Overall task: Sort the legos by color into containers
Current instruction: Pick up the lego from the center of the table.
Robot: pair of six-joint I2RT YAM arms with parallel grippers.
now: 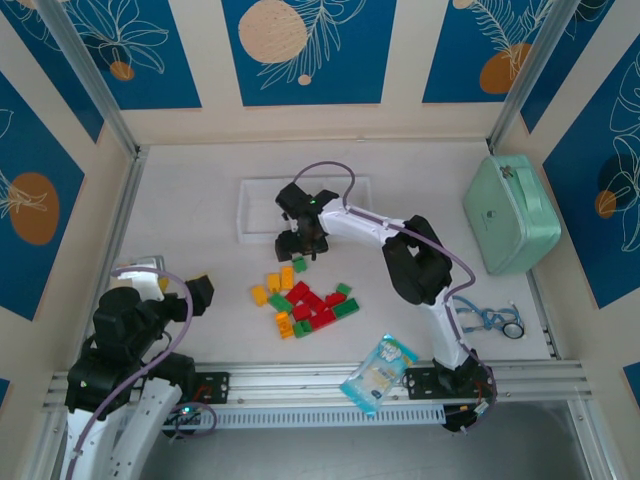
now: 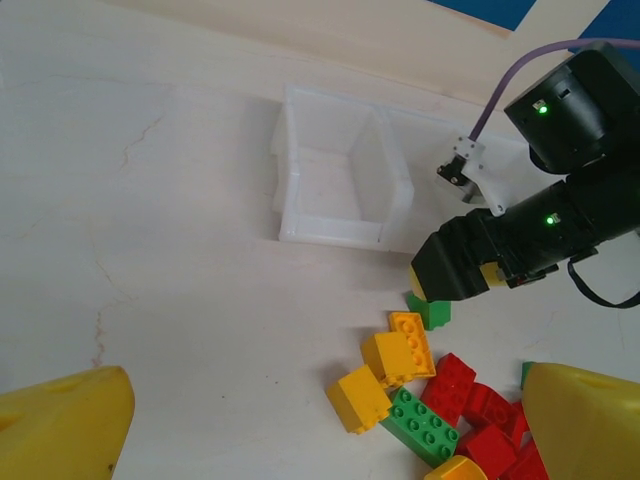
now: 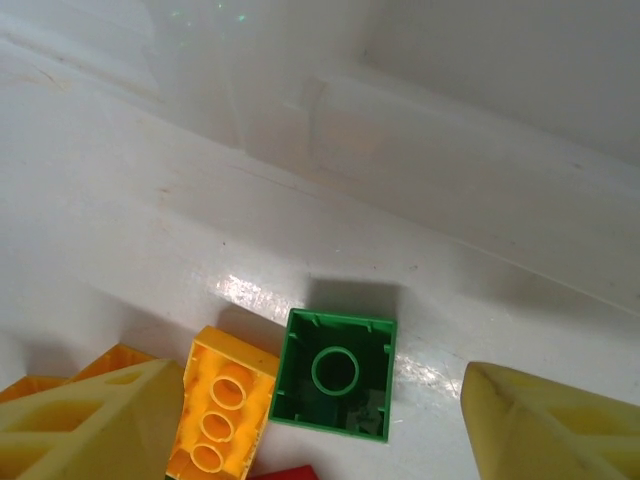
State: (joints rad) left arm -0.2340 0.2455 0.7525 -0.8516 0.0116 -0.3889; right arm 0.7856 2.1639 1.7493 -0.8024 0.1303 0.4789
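Item under inspection: one green brick [image 3: 338,372], lying hollow side up on the table just in front of the containers [image 2: 335,232], at the far edge of the loose legos [image 1: 305,305].

The right gripper [image 1: 300,243] hangs directly over it. Its fingers [image 3: 90,425] stand apart, one on each side of the brick, and neither touches it.

Risks you should note:
- An orange brick [image 3: 225,415] lies hard by the green one on one finger's side; I cannot tell whether they touch. That finger may catch it and drag or clamp both colours together.
- The green brick sits slightly skewed to the fingers. In my judgement an off-square squeeze could twist it or pop it out.
- The container wall stands just beyond. The tray looks light, so a low, careless lift toward it could shove the tray.

Surroundings: the one compartment seen clearly from the left wrist holds nothing. Nothing lies between the brick and the containers. The left gripper [image 1: 185,288] rests to the left of the pile with its fingers wide apart and nothing between them. The mint-green case [image 1: 510,215] and the snack packet [image 1: 378,372] lie well apart from the work.
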